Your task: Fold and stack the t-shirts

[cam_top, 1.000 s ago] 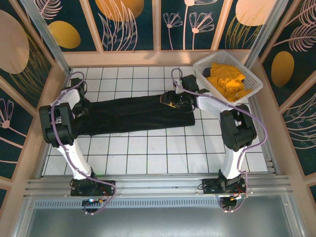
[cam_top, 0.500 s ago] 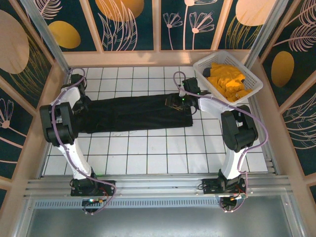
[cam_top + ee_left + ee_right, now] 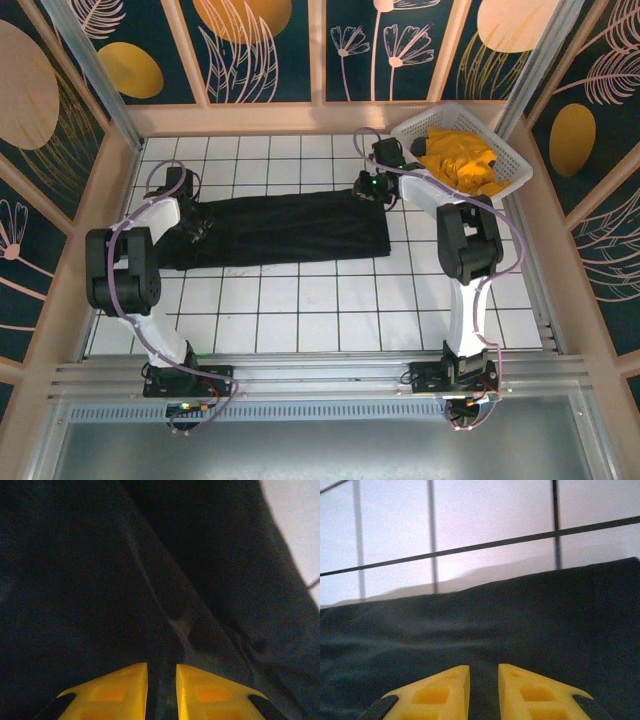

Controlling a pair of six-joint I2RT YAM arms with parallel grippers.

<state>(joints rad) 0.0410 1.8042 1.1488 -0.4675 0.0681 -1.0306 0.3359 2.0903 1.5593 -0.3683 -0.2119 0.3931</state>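
Folding step. The large black cloth t-shirt (image 3: 280, 228) lies flat beneath both tools. The left gripper (image 3: 161, 667) is part open above the cloth, holding nothing. The right gripper (image 3: 484, 669) has its fingers nearly together just behind the cloth's edge, grip unclear. Best to lift both ends level, keeping the cloth taut.

A white tiled table (image 3: 300, 300) with thin dark grid lines, framed by a pale wooden border. A black t-shirt (image 3: 280, 230) lies flat on it, folded into a long band that runs left to right across the far half. The band's left end reaches close to the table's left edge, and several rows of bare tiles lie in front of it. In the far right corner a white lattice basket (image 3: 515, 175) sits at an angle to the grid, holding crumpled orange-yellow t-shirts (image 3: 460, 160).
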